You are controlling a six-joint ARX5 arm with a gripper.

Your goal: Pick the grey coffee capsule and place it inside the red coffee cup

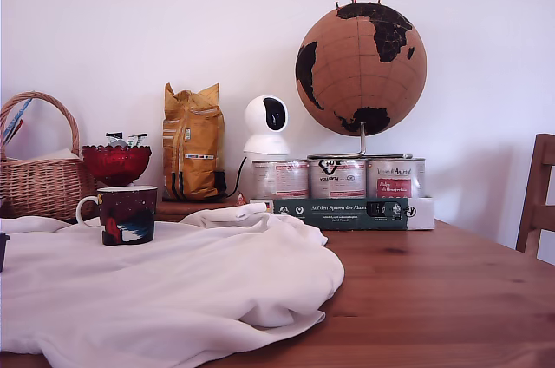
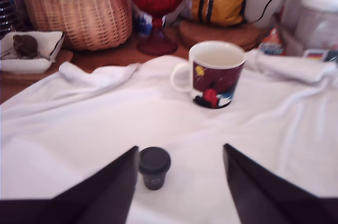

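A rumpled white cloth (image 2: 105,123) covers the table, likely as a soft bed so nothing rolls. Beyond the fingers stands the red coffee cup (image 2: 215,75), upright, mouth open to receive. The gripper (image 2: 179,182) hovers low with fingers spread and empty; the grey coffee capsule (image 2: 154,167) stands between them, just beside one finger (image 2: 113,192).

The grey coffee capsule (image 2: 154,167) is sitting on the cloth (image 2: 105,123) between my tool's (image 2: 179,182) fingers, with the red coffee cup (image 2: 214,74) standing beyond the capsule.
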